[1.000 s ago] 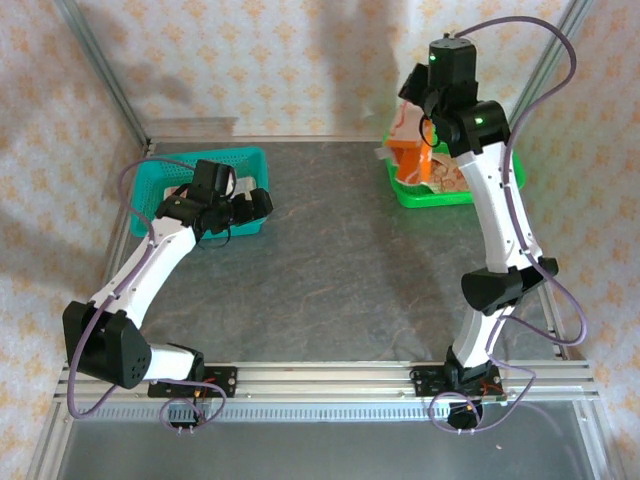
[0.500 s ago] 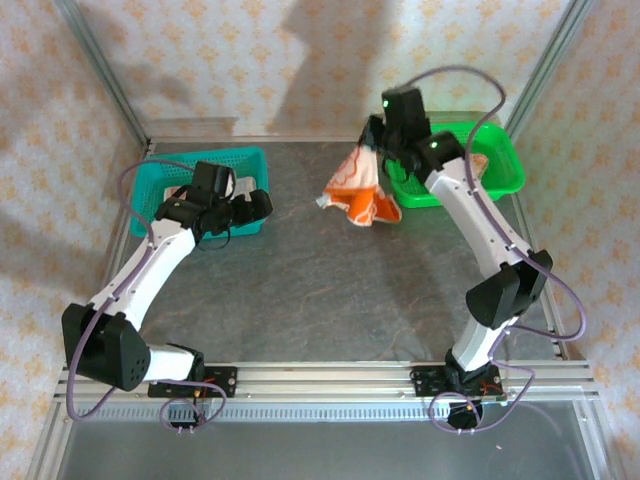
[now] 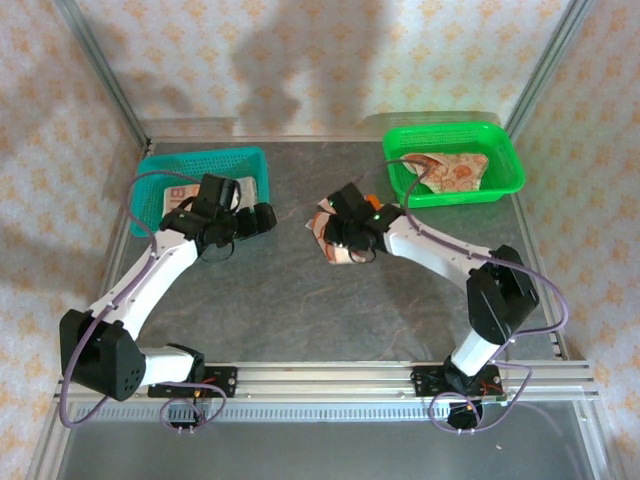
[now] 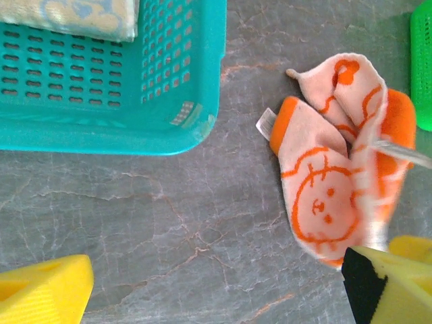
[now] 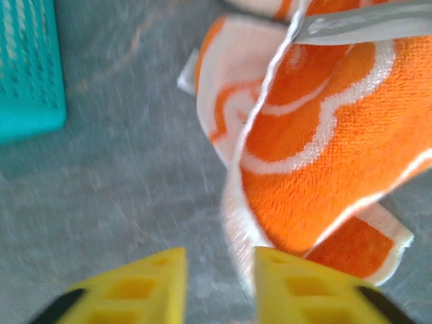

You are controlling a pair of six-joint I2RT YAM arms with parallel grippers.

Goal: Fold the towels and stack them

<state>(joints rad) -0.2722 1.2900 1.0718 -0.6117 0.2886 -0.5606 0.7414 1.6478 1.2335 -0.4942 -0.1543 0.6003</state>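
Observation:
One orange-and-cream towel (image 3: 341, 256) lies crumpled on the grey table, mid-way between the two baskets. It shows cream side up with an orange lion face in the left wrist view (image 4: 331, 189) and orange side in the right wrist view (image 5: 337, 148). My right gripper (image 3: 338, 232) is low over it, jaws parted (image 5: 219, 283), with the towel's white edge beside the right finger (image 5: 310, 287). More towels (image 3: 455, 172) lie in the green basket (image 3: 505, 165). My left gripper (image 3: 262, 218) hovers wide open (image 4: 216, 290) left of the crumpled towel, over bare table.
A teal basket (image 3: 200, 160) stands at the back left, its corner (image 4: 196, 121) close to the left gripper; a folded pale cloth (image 4: 67, 13) lies inside. Metal frame posts and patterned walls border the table. Bare table lies in front of both grippers.
The right arm swung a towel from the green basket down onto the table's middle, and its jaws parted from shut. The left gripper shifted slightly toward the front.

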